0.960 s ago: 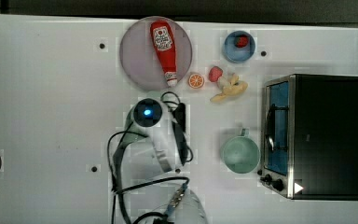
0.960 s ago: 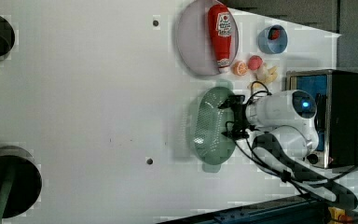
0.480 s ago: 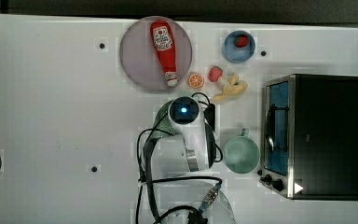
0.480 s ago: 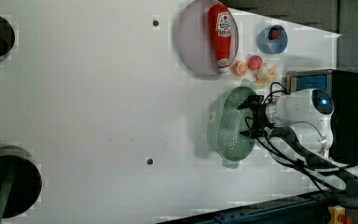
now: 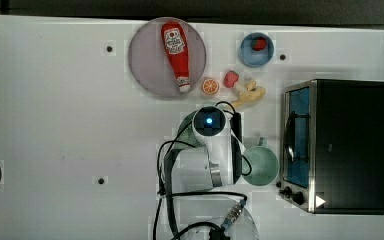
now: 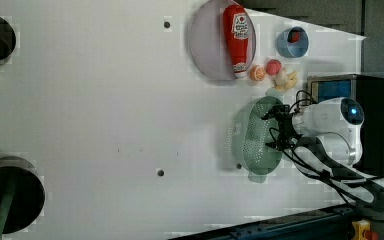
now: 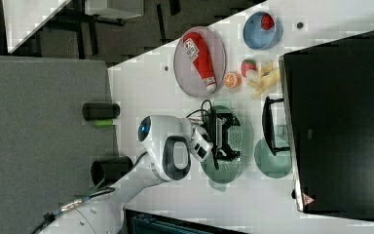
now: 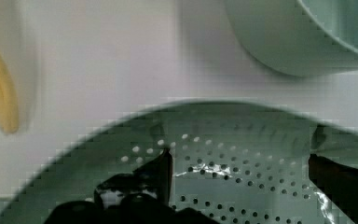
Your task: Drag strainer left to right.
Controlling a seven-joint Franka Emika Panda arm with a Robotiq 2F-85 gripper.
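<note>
The strainer (image 6: 254,139) sits on the white table (image 6: 105,125), between the grey plate (image 6: 207,42) and the table's near edge in the left view, with the dark oven (image 5: 347,145) well off to the top view's right. The gripper (image 6: 276,128) reaches down into the strainer's bowl, its fingers (image 8: 161,170) spread wide apart and standing inside the holed basin close to the wall on the mug's side, pinching nothing. In the right view the strainer (image 7: 224,146) lies just beside the green mug (image 7: 272,157), and the wrist view shows a narrow strip of table between the two. A ketchup bottle (image 5: 176,54) lies on the plate, with small toy fruits (image 5: 240,87) just past the strainer's end.
</note>
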